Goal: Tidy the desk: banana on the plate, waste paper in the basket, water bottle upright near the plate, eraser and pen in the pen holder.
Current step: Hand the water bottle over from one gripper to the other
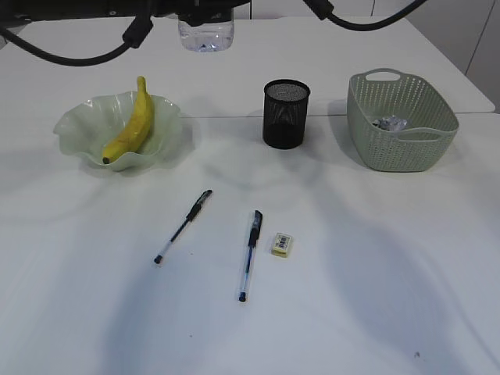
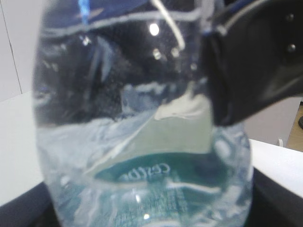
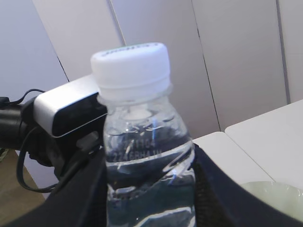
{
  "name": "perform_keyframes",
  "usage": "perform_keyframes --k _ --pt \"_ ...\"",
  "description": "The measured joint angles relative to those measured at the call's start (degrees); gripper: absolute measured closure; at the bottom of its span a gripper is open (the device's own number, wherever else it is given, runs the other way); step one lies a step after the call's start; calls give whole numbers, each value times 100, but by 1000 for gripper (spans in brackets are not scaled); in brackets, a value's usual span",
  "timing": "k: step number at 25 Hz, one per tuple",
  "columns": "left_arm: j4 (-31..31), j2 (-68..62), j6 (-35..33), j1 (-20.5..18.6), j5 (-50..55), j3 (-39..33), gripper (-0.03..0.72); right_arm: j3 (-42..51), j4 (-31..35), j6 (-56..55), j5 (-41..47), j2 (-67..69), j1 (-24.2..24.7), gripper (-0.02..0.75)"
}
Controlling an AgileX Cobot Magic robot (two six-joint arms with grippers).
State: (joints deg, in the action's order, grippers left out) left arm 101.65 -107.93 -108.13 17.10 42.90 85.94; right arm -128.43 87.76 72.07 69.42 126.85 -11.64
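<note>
Bottle [image 1: 205,35] is in the air at the top edge of the exterior view, behind the plate [image 1: 78,125] and well clear of the table [image 1: 351,312]; only its lower end shows there. Right wrist view: bottle [image 3: 142,137] upright, white cap [image 3: 130,64] on, right gripper [image 3: 147,189] closed around the body below the shoulder, dark fingers on both sides. Left wrist view is filled by the bottle [image 2: 142,142], the dark left fingers at the lower corners on either side of it; the left jaws stand wide, and I can't tell whether they touch or carry any load. Handling guess: clear thin plastic, mostly full so fairly heavy for its size, slick smooth wall, dents if squeezed hard. Best hold is mid-body with pads on opposite sides, not the cap or the tapered shoulder; a full bottle will want to swing if tilted, so keep it vertical and set it flat on its base near the plate. Containers: plate holds the banana [image 1: 131,125], done. Basket [image 1: 402,121] has a crumpled paper wad [image 1: 389,123] in it, done. Mesh holder [image 1: 286,113] looks empty, though I can't see the bottom. Two pens [image 1: 183,226] [image 1: 249,255] and the eraser [image 1: 282,244] lie flat on the table in front, eraser just beside the right-hand pen, not touching.
</note>
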Motion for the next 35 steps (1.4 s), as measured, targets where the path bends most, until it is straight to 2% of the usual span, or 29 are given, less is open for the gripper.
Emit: perform_keyframes --k 22,30,35 --pt "0 0 272 0 -28 63 132 0 -20 -60 0 0 20 402" --pt "0 0 350 0 -17 63 234 -3 -20 -60 0 0 20 402" --pt "0 0 358 0 -17 63 261 -3 -20 -37 0 0 20 402"
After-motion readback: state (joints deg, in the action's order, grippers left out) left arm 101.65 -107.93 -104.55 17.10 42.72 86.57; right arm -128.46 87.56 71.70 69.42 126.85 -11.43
